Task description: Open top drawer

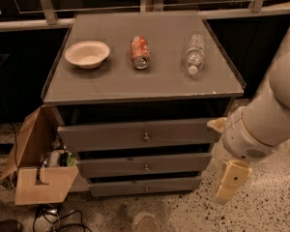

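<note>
Top drawer [101,137] is grey, the widest one, tiny brass knob [146,137] dead center. Gripper [230,180] hangs off to its right, wide open.

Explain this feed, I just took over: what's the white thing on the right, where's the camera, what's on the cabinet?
The white bulk is the robot's one arm. Its gripper hangs at the arm's end, right of the drawers, with nothing seen in it. One camera looks down on the grey cabinet from its front; its mount is unknown. On top lie a pale bowl, a red can on its side and a clear bottle on its side. Below are three drawers. The top drawer, the one to open, has a small brass knob, and the gripper is not on it. A cardboard box stands on the floor at left.
</note>
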{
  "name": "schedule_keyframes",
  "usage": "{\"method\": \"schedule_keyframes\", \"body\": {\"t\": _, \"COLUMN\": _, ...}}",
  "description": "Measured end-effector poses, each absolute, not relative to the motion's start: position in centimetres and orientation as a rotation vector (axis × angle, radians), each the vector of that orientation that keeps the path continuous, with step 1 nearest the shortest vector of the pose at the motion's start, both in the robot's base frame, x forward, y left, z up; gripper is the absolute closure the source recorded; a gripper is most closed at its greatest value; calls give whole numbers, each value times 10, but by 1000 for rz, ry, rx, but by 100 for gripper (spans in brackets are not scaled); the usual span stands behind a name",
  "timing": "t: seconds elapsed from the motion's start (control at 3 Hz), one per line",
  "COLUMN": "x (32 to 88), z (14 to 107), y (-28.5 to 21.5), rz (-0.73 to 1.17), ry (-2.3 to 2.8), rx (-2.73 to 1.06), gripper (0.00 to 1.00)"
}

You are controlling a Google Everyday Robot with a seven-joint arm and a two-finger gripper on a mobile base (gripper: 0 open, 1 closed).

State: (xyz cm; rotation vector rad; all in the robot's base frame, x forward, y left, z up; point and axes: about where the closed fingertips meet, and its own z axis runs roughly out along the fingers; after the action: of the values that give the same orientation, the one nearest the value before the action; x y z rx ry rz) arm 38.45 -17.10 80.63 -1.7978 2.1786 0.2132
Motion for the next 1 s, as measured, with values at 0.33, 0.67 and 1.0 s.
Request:
{"method": "schedule_keyframes", "body": {"t": 0.33, "x": 383, "z": 803, "y": -171, "rz": 214, "ry": 2182, "rx": -1798, "gripper": 0}}
{"method": "schedule_keyframes", "body": {"t": 0.67, "x": 382, "z": 795, "y": -166, "rz": 258, "ry": 2188, "rx": -1784, "gripper": 0}}
{"method": "schedule_keyframes", "body": {"t": 1.0, "x": 397, "z": 769, "y": -143, "rz": 322, "ry": 2187, "rx": -1730, "gripper": 0}}
